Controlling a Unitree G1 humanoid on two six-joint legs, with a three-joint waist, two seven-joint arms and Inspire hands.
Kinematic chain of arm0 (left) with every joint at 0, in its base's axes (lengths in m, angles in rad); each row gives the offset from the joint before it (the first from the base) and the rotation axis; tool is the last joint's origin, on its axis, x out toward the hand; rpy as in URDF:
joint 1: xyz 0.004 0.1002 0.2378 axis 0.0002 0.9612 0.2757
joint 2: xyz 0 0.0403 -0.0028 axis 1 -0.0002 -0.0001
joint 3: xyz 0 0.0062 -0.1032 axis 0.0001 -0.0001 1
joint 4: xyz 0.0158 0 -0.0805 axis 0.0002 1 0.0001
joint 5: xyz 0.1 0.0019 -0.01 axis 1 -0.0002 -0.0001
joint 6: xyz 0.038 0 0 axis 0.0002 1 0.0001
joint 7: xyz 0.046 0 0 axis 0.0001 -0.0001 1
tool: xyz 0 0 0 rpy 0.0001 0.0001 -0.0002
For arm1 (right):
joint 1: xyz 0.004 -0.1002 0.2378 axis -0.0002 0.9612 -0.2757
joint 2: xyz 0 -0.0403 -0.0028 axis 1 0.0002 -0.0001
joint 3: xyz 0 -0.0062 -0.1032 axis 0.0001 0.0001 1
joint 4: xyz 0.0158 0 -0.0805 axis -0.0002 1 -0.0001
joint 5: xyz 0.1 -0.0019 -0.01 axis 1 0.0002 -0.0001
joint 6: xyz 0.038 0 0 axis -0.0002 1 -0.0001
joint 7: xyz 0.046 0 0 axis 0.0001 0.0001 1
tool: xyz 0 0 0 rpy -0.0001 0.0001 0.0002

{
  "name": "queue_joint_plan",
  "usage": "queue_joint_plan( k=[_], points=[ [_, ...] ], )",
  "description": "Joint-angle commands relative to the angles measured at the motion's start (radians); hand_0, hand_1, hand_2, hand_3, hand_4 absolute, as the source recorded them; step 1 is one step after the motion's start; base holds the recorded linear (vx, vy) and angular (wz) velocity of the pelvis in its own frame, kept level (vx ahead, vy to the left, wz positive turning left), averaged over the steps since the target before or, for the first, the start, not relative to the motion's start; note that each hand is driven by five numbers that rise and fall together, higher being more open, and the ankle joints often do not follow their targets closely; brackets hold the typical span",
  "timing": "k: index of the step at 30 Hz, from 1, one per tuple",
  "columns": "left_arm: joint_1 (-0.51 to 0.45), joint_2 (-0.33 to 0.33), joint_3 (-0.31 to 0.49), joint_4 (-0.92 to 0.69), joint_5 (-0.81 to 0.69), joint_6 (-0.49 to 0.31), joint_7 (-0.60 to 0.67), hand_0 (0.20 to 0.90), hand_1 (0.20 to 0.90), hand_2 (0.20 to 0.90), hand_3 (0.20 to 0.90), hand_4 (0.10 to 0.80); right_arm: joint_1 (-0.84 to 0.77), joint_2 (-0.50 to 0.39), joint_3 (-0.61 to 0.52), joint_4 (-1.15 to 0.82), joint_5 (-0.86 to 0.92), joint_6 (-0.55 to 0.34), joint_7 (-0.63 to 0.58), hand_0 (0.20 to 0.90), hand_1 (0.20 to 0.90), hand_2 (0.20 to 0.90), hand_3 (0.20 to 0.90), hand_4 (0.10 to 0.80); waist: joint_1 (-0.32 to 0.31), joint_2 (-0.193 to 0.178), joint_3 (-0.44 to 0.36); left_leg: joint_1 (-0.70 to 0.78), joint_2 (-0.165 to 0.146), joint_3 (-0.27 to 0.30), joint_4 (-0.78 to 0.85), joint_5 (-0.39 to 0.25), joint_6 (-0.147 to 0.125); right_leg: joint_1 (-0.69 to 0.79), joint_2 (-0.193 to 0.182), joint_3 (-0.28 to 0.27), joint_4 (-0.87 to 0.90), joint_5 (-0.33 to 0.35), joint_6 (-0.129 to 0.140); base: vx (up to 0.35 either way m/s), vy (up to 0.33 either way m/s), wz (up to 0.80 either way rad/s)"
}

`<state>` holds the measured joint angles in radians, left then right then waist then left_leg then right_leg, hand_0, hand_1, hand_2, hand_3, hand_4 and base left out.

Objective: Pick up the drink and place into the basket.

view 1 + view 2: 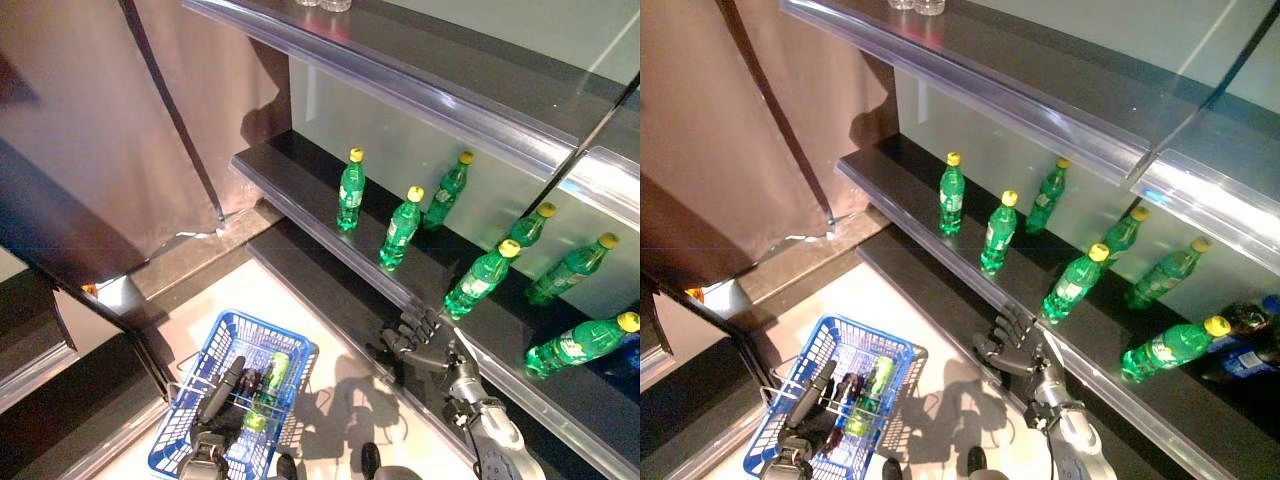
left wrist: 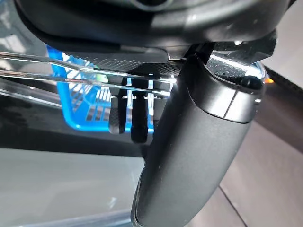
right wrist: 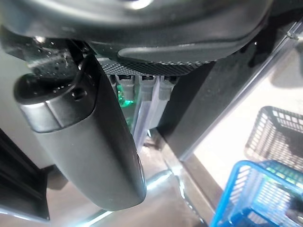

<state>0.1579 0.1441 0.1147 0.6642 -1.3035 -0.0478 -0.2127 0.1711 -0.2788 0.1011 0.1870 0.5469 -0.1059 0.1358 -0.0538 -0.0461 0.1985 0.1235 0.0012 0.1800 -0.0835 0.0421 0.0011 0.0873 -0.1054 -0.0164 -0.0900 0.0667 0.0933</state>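
Several green drink bottles with yellow caps stand or lie on a black shelf (image 1: 283, 180). The nearest bottle (image 1: 480, 280) stands just above and beyond my right hand (image 1: 418, 338). That hand is open, its fingers straight and close to the shelf's clear front rail, holding nothing. A blue wire basket (image 1: 205, 352) sits low at the left with one green bottle (image 1: 272, 375) lying inside. My left hand (image 1: 208, 452) is at the basket's near side, fingers curled round its metal handle (image 2: 71, 66).
An upper shelf (image 1: 420, 75) overhangs the bottle shelf. A brown curtain (image 1: 100, 130) hangs at the left. Dark bottles with blue labels stand at the shelf's far right. Pale floor (image 1: 340, 390) lies between basket and shelving.
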Motion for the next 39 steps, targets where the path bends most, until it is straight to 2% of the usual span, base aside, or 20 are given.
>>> queue_joint_plan(
  k=[1,5,12,18,25,30,39],
  points=[
    [-0.083,0.067,0.091,-0.215,-0.031,-0.125,-0.145,0.300,0.300,0.300,0.200,0.100,-0.033,-0.031,-0.048,-0.064,-0.039,-0.104,-0.015,0.900,0.900,0.900,0.900,0.800,0.023,0.029,-0.122,-0.018,-0.065,-0.093,0.108,-0.126,0.007,0.004,0.075,-0.020,0.019,-0.042,-0.018,0.000,0.000,0.00],
    [-0.073,0.068,0.093,-0.217,-0.024,-0.126,-0.127,0.300,0.300,0.300,0.200,0.100,-0.020,-0.047,-0.049,-0.088,-0.107,-0.128,-0.052,0.900,0.900,0.900,0.900,0.800,0.018,0.028,-0.117,-0.018,-0.069,-0.097,0.128,-0.138,0.012,0.002,0.071,-0.008,0.034,-0.048,-0.017,0.000,0.000,0.00],
    [-0.076,0.070,0.113,-0.215,-0.016,-0.181,-0.020,0.300,0.300,0.300,0.200,0.100,0.019,-0.103,-0.069,-0.174,-0.248,-0.181,-0.151,0.900,0.900,0.900,0.900,0.800,-0.008,0.023,-0.084,-0.058,-0.084,-0.111,0.250,-0.184,0.027,-0.038,0.048,0.036,0.133,-0.069,-0.014,-0.004,-0.009,-0.11],
    [-0.077,0.077,0.101,-0.207,-0.022,-0.221,-0.022,0.300,0.300,0.300,0.200,0.100,0.043,-0.132,-0.084,-0.211,-0.257,-0.238,-0.224,0.900,0.900,0.900,0.900,0.800,-0.044,0.035,-0.024,-0.083,-0.085,-0.100,0.288,-0.206,0.047,-0.105,0.040,0.090,0.198,-0.066,0.006,-0.012,-0.018,-0.32],
    [-0.095,0.081,0.048,-0.236,-0.066,-0.263,-0.008,0.300,0.300,0.300,0.200,0.100,0.016,-0.131,-0.102,-0.242,-0.268,-0.315,-0.370,0.900,0.900,0.900,0.900,0.800,-0.088,0.055,0.041,-0.127,-0.081,-0.057,0.267,-0.185,0.053,-0.180,0.055,0.142,0.188,-0.023,0.031,-0.091,-0.023,-0.37],
    [-0.068,0.073,0.041,-0.257,-0.073,-0.255,0.004,0.300,0.300,0.300,0.200,0.100,0.059,-0.134,-0.138,-0.258,-0.245,-0.331,-0.347,0.900,0.900,0.900,0.900,0.800,-0.106,0.051,0.038,-0.109,-0.081,-0.025,0.246,-0.183,0.058,-0.180,0.071,0.153,0.157,-0.001,0.040,0.057,-0.045,-0.30],
    [-0.061,0.059,0.034,-0.256,-0.059,-0.246,0.031,0.300,0.300,0.300,0.200,0.100,0.077,-0.140,-0.139,-0.274,-0.265,-0.325,-0.351,0.900,0.900,0.900,0.900,0.800,-0.106,0.040,0.026,-0.090,-0.081,-0.013,0.256,-0.185,0.065,-0.166,0.092,0.143,0.140,0.008,0.032,0.083,-0.044,-0.18]
  ],
)
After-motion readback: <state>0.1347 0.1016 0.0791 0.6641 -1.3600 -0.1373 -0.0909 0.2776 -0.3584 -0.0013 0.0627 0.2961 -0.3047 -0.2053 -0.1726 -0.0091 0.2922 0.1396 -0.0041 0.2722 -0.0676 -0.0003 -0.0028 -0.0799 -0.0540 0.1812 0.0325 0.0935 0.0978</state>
